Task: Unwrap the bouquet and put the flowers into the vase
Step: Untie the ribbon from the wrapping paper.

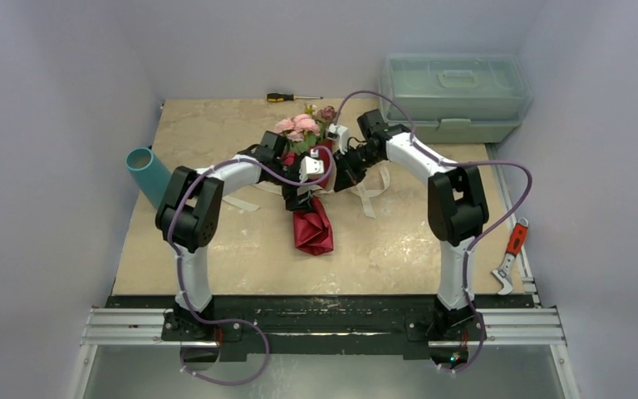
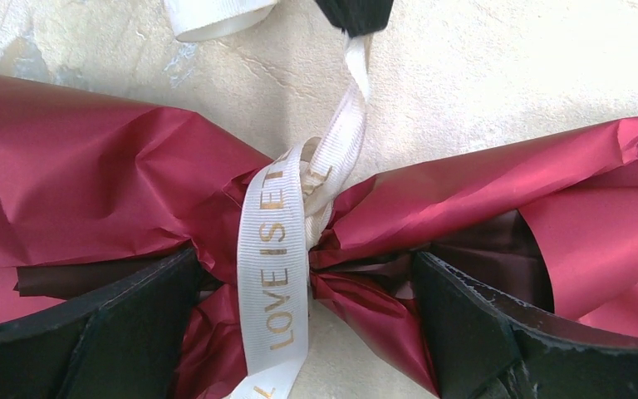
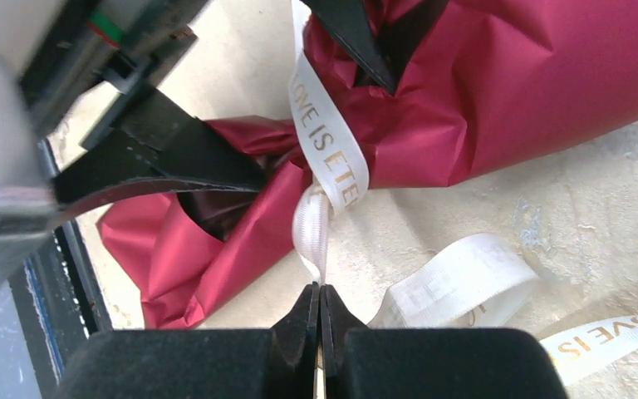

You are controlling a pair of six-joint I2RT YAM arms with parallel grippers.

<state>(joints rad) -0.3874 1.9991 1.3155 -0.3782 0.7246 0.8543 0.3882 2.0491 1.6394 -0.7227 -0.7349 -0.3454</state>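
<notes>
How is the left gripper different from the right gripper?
The left gripper is wide open; the right gripper is shut. The left gripper holds nothing, its jaws either side of the tied bouquet; the right gripper pinches the cream ribbon. Both are down by the knot.

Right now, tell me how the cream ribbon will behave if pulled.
Probably floppy: the ribbon twists and lies in loose curls. Likely light, following the right gripper pinching its tail. Its knot cinches the maroon paper tightly, so it may resist first.
</notes>
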